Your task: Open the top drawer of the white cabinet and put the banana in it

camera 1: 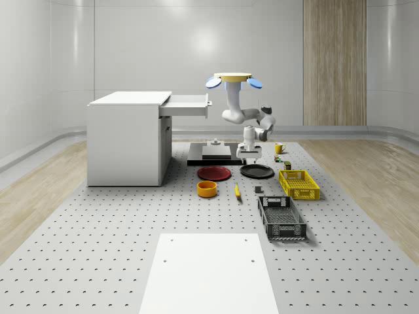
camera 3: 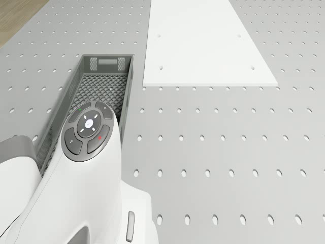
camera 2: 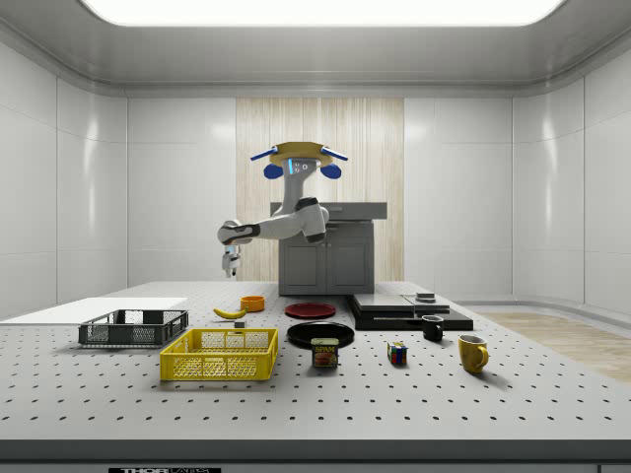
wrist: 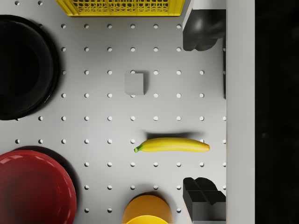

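The drone (camera 1: 236,79) hovers above the table (camera 1: 98,248), near the white cabinet (camera 1: 124,140), whose top drawer (camera 1: 188,104) is already pulled out. The gripper (wrist: 205,112) hangs above the banana (wrist: 172,145), with its fingers (wrist: 202,198) spread apart and nothing between them. The banana is yellow, slightly curved, with a green stem tip. It lies flat on the table, with the orange bowl (wrist: 145,210) at 6 o'clock and the red plate (wrist: 35,186) at 8 o'clock in the wrist view.

Legible text on the can: 'SPAM'.
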